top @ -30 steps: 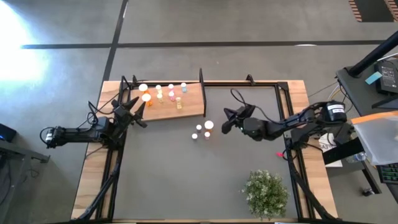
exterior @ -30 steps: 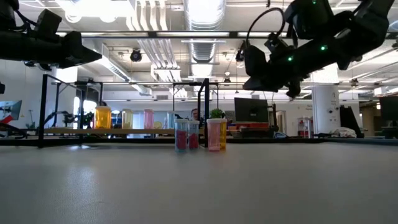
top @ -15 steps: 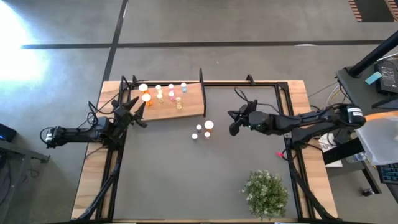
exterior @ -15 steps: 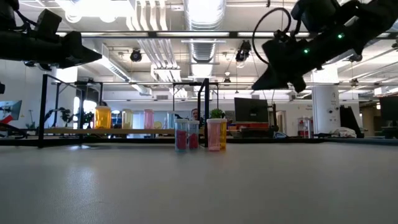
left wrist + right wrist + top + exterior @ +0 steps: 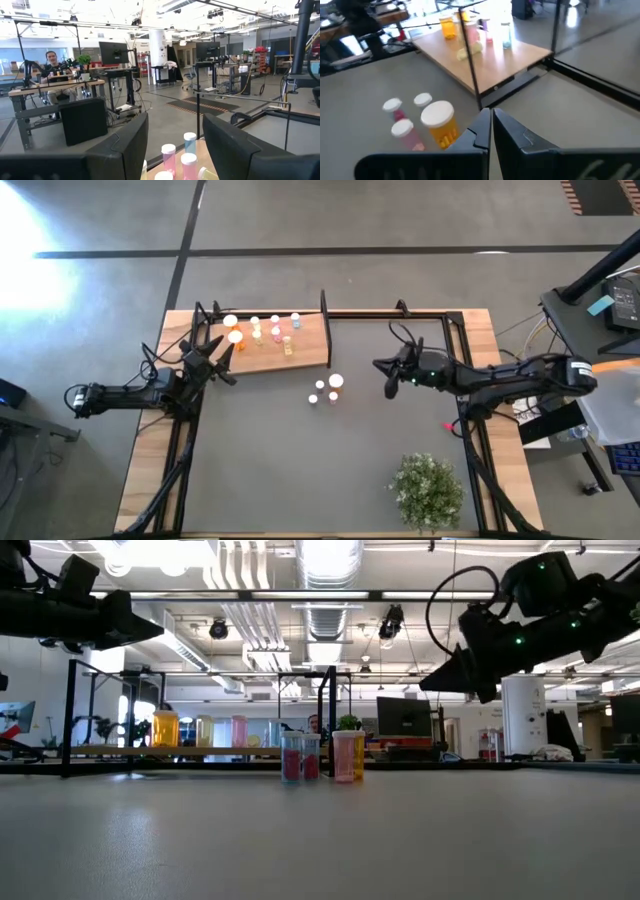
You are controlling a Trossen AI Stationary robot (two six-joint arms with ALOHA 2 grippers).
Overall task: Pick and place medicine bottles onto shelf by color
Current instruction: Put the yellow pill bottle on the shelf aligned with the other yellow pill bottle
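Right gripper [image 5: 388, 387] pressed together and empty, hanging just beside loose bottles [image 5: 326, 389] on the mat, drawing back from them. Left gripper [image 5: 222, 360] parted, holding nothing, parked at the shelf [image 5: 310, 350] edge where sorted bottles [image 5: 262, 328] stand.

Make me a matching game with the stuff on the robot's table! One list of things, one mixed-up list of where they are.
Things:
1. shelf
2. green plant
3. four loose bottles
4. right gripper

Places:
A. on the grey mat, just off the shelf's corner
B. near edge of the table, on the right side
C. far left corner of the table, with bottles standing on it
D. above the mat, right of the loose bottles, fingers shut

Pairs: 1-C, 2-B, 3-A, 4-D
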